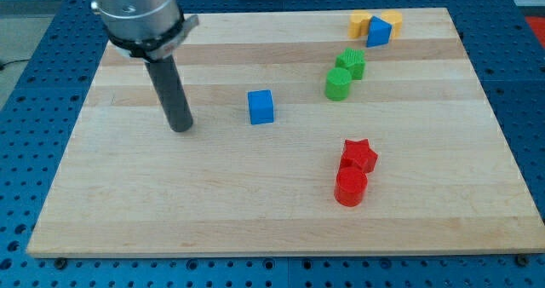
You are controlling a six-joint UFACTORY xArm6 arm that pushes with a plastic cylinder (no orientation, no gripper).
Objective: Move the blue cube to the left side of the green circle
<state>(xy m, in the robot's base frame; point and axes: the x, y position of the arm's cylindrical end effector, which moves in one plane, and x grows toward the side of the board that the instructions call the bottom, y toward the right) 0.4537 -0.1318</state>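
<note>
The blue cube [261, 106] sits near the middle of the wooden board [170, 211]. The green circle [338, 83], a short cylinder, stands to the cube's right and a little higher in the view, touching a green star-like block [351, 63] above it. My tip [180, 127] rests on the board to the left of the blue cube, well apart from it and slightly lower in the view. The rod rises from the tip to the arm's grey end [136, 11] at the view's top left.
A red star [359, 155] and a red cylinder [350, 187] touch at the lower right. At the view's top right, two yellow blocks [360, 21] [392, 20] flank a blue triangular block [378, 32]. The board lies on a blue perforated table [25, 152].
</note>
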